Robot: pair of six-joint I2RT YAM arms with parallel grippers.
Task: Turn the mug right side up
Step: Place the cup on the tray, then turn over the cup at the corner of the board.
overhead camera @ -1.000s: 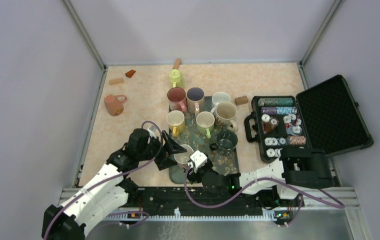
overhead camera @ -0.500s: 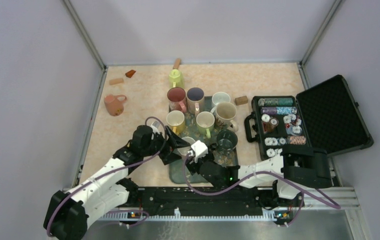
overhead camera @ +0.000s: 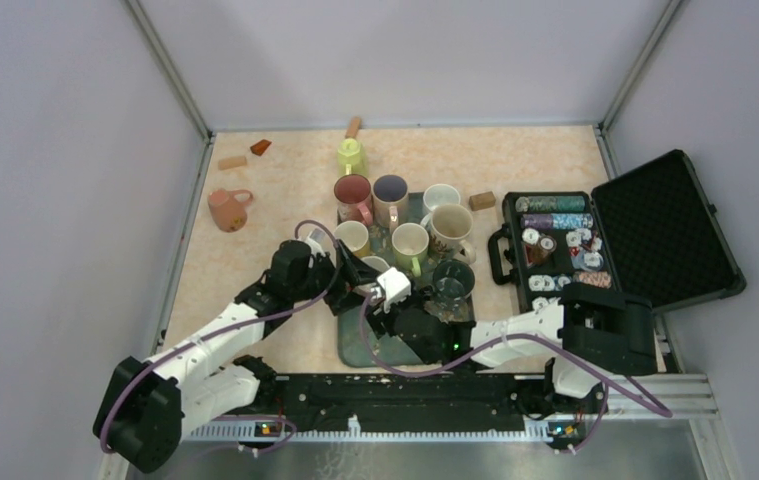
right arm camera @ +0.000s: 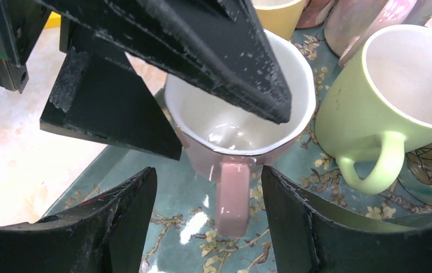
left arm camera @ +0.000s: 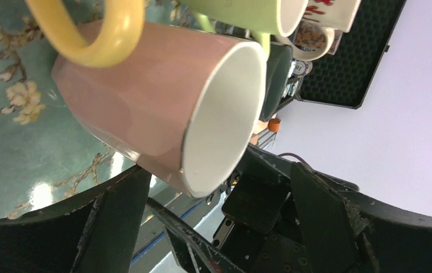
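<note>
A pink mug with a white inside stands mouth up on the teal flowered tray, close to the other mugs. In the right wrist view the mug points its handle toward the camera. My right gripper is open, with a finger on each side of the handle and apart from it. The left gripper's black fingers lie over the mug's rim and beside its left wall. In the left wrist view the mug sits just ahead of my open left gripper. In the top view the left gripper and right gripper crowd the mug.
A yellow mug, a green mug, a dark glass mug and several others stand on the tray. A lime mug and a salmon mug sit on the table. An open chip case lies at the right.
The pink mug and both grippers have moved from the tray's near left corner farther up the tray, toward the yellow and green mugs.
</note>
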